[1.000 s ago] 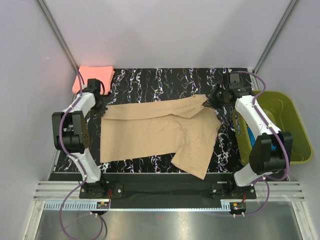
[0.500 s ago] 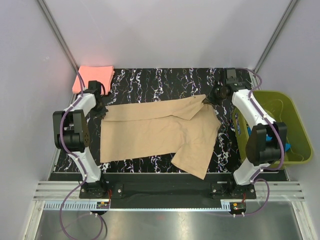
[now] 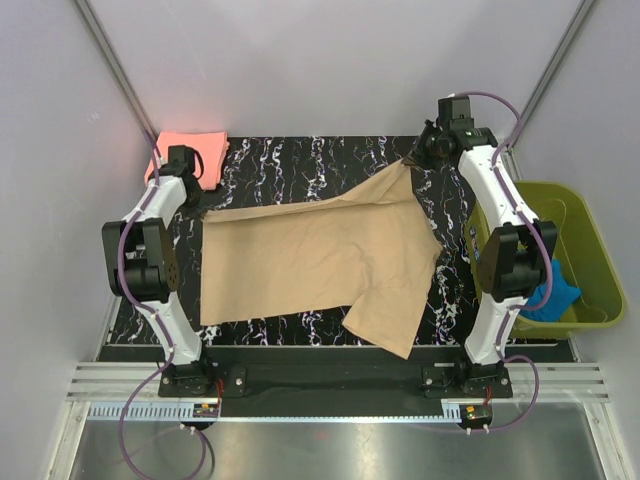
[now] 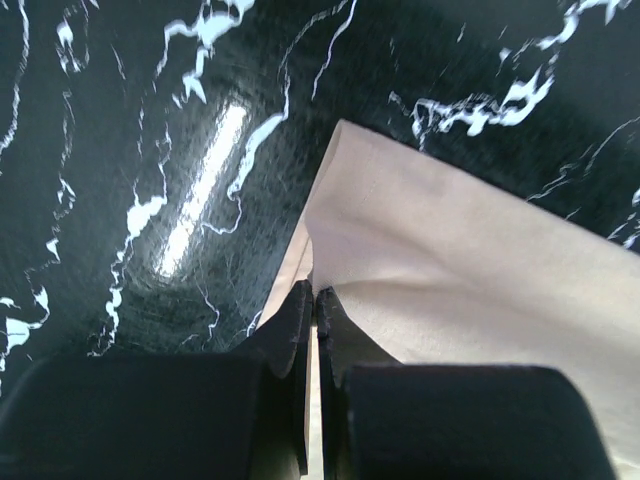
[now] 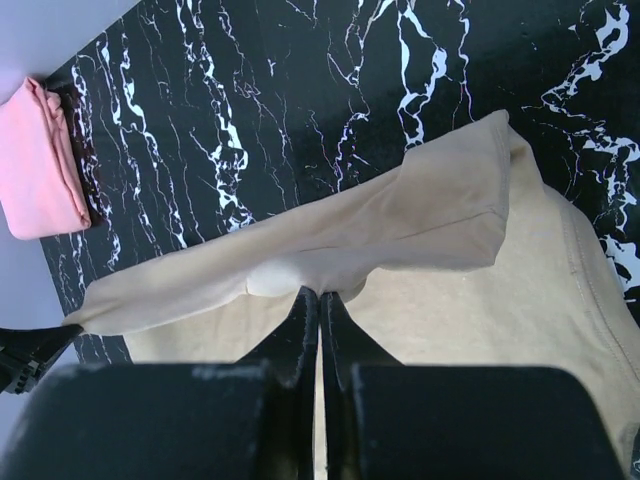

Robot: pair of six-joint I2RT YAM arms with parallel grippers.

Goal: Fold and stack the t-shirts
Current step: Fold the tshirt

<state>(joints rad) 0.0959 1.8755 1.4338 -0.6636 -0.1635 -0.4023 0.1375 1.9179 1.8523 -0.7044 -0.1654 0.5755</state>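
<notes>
Cloth is pinched in both grippers. The left gripper (image 4: 314, 300) has its jaws clamped tight on one corner of the tan-beige t-shirt (image 4: 450, 250). In the left wrist view the fabric spreads ahead of its tips and to their right, while the black marbled table (image 4: 150, 150) lies bare to their left. The right gripper (image 5: 319, 300) is likewise clenched on the shirt's edge, with a small bulge of cloth just ahead of its tips and a folded-over flap further ahead and to the right.

From above, the shirt's far edge runs between the two grippers. It is drawn into a peak where the right gripper (image 3: 415, 160) grasps it, and the rest of the shirt (image 3: 320, 250) lies spread on the table nearer the arm bases. The salmon-pink t-shirt (image 3: 205, 145) lies folded just beyond the left gripper (image 3: 198, 208), and far to the left of the right gripper's tips. An olive-green basket (image 3: 600, 260) stands off the right gripper's outer side, beside that arm, with something blue (image 3: 555, 290) in it.
</notes>
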